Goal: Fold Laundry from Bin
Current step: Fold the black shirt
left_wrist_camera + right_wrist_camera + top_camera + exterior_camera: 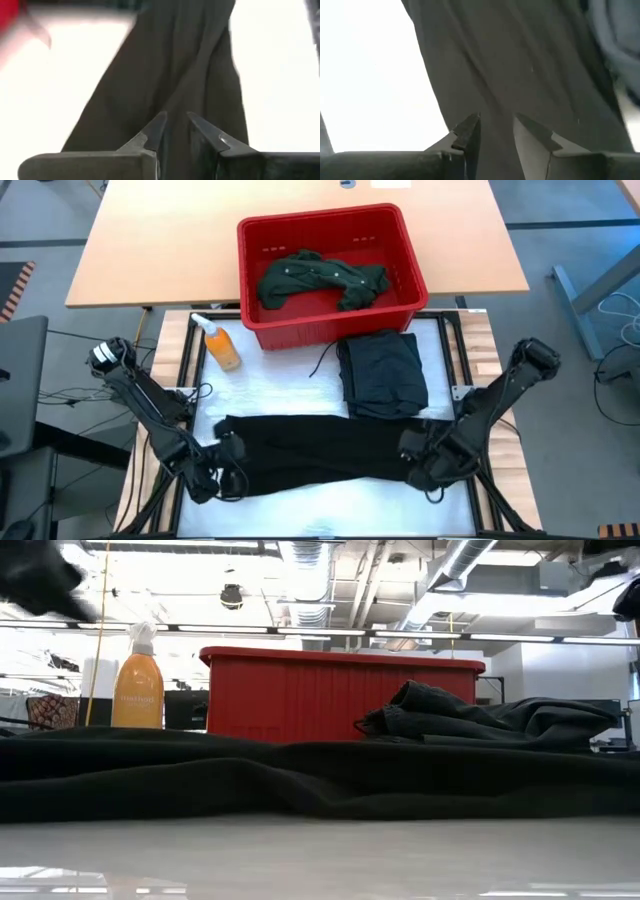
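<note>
A long black garment (310, 452) lies spread flat across the near part of the table, also seen in the low view (320, 778). My left gripper (222, 465) hovers over its left end, its fingers (176, 120) a little apart with nothing between them. My right gripper (412, 452) hovers over the right end, its fingers (496, 122) also apart and empty. A folded dark navy garment (380, 375) rests on the table beyond the black one. The red bin (330, 235) stands at the far side with a dark green shirt (320, 280) crumpled inside.
An orange spray bottle (220, 345) stands left of the bin, near the far left corner of the white work surface (270, 385). The black table frame (465, 365) runs along both sides. Bare surface lies between the bottle and the black garment.
</note>
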Robot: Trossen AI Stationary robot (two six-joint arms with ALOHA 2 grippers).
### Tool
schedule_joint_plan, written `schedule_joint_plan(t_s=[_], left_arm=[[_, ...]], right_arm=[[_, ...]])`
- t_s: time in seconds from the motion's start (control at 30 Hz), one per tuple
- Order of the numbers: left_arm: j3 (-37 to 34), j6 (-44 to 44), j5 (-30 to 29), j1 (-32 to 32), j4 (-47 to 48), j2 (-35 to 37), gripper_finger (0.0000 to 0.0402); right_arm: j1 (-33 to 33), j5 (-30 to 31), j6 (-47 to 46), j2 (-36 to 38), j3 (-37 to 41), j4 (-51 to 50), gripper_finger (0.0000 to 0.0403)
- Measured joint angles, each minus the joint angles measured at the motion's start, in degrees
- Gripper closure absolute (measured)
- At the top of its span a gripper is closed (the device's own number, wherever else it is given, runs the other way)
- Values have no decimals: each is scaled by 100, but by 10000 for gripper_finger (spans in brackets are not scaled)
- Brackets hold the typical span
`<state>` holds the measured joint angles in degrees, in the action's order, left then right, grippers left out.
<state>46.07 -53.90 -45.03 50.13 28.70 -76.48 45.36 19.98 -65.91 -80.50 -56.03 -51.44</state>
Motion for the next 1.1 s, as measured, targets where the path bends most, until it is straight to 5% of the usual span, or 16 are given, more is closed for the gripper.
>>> schedule_joint_plan(t_s=[0.2, 0.43, 0.67, 0.87, 1.1], left_arm=[[-316, 2156, 496, -649, -2874, -774, 359], [-126, 2874, 1647, -1458, -4402, -2055, 376], [82, 2385, 2648, -1925, -3913, -2657, 390], [105, 1710, 2874, -1969, -2825, -2542, 400], [107, 1348, 2978, -1880, -1287, -2085, 401]], right_arm=[[342, 720, -328, -780, 7, 260, 271], [308, 619, -801, -1728, 7, 245, 279], [281, 308, -943, -2218, -4, 776, 284], [285, 58, -676, -2208, -55, 1768, 285], [296, -536, 150, -2056, -429, 1545, 285]])
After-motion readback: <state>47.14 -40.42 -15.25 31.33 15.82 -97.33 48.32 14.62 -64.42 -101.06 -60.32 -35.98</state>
